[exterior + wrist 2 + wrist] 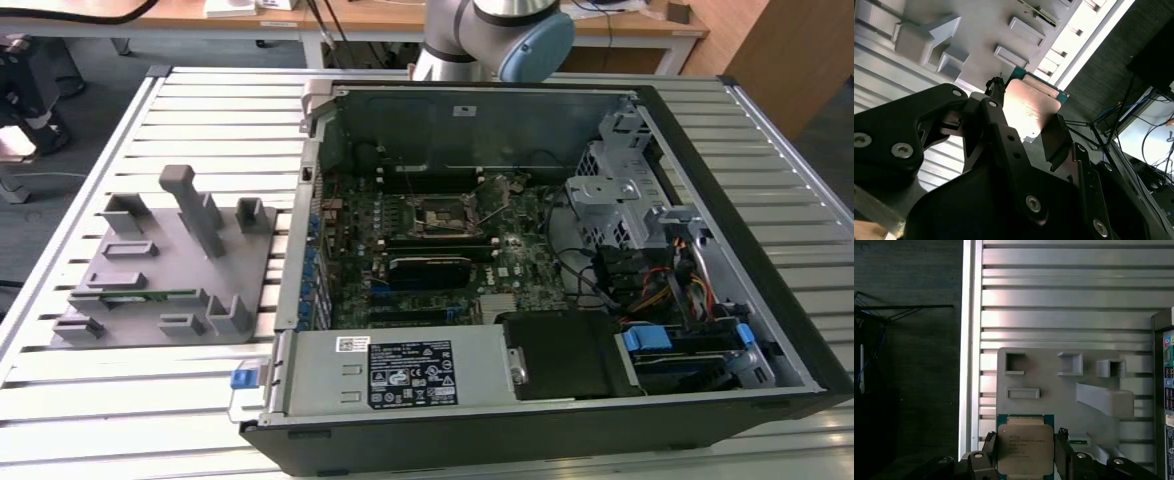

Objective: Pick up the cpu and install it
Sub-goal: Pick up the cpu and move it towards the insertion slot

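First wrist view: cpu (1024, 449) flat between jaws of the gripper (1026, 442).

Exterior view: even, soft light, no hard shadows; bench (200, 110) slats bright with mild sheen; computer case (787, 300) interior dimmer, soft shade along walls. Second wrist view: warm glare on cpu (1031, 102) lid, bench edge blown out white, gripper (1026, 117) body near-black, underexposed. First wrist view: floor (904, 390) dark, slats banded with highlights, cpu evenly lit.
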Controlling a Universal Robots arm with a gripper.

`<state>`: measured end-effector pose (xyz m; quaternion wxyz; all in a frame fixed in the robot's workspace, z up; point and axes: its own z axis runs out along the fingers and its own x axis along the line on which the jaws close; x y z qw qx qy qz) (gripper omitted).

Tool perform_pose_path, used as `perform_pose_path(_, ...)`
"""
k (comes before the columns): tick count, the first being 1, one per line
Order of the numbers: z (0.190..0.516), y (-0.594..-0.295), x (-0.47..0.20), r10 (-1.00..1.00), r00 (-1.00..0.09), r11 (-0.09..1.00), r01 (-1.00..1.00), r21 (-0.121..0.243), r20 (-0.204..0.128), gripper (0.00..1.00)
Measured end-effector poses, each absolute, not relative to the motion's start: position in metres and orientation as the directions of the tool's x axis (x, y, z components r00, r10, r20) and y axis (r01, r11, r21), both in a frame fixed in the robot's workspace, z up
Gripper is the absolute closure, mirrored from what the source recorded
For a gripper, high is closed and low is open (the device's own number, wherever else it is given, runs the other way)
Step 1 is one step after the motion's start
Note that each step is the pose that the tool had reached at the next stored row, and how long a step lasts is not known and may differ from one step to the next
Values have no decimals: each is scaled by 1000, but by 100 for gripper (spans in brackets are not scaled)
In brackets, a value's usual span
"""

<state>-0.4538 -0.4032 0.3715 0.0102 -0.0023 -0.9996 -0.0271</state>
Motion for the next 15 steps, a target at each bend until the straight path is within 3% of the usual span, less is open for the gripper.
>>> perform_pose_path(15,387,-403,-445,4,-1000,999,5,54,21,46)
